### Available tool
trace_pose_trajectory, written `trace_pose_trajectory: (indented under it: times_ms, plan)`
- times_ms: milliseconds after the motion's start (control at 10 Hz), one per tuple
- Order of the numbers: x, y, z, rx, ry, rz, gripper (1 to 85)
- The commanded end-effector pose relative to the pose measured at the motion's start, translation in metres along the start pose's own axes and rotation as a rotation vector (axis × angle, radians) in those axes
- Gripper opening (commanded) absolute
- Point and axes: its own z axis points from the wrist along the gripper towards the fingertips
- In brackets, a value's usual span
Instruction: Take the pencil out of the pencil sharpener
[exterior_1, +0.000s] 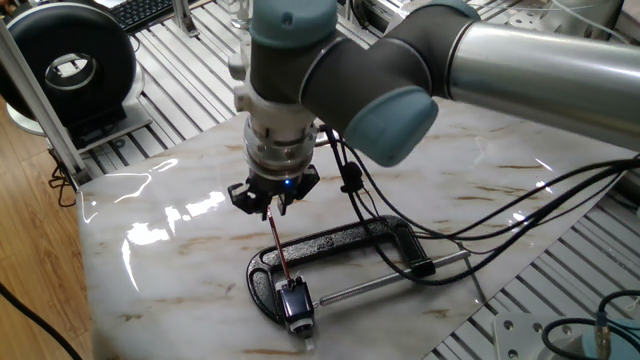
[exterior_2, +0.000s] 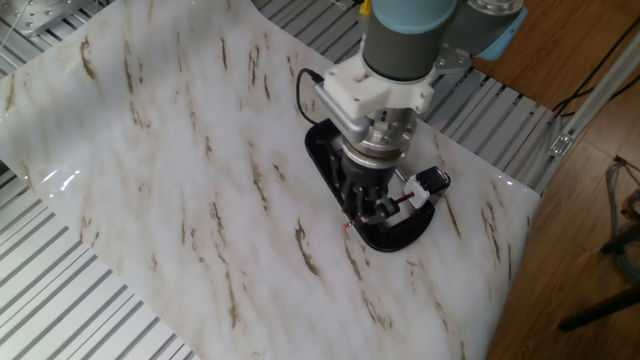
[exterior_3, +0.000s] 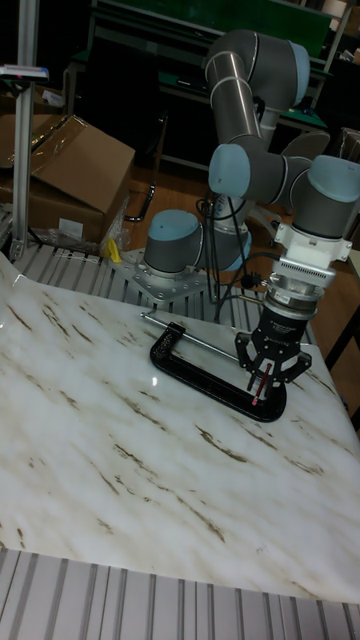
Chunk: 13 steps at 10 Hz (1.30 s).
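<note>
End effector (exterior_1: 271, 197) hangs spread over my pencil's (exterior_1: 279, 253) free end; its other end sits in the pencil sharpener (exterior_1: 295, 304) atop the clamp (exterior_1: 345, 243). Thin, light, brittle: I'd pinch mid-shaft, pulling straight along it.

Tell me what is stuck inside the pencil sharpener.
The pencil sharpener holds one end of the dark-red pencil, whose shaft slants up toward the gripper. The sharpener sits against the black clamp. The pencil's inserted tip is hidden inside the sharpener.
</note>
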Motion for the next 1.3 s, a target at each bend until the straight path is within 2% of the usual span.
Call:
trace_pose_trajectory:
  times_ms: [0,700,1200]
  plan:
    - [0.008,0.000,0.002,0.014,0.007,0.022,32.0]
    - [0.026,0.007,0.007,0.018,0.032,0.100,29.7]
    - [0.034,0.005,0.012,0.010,0.032,0.090,29.7]
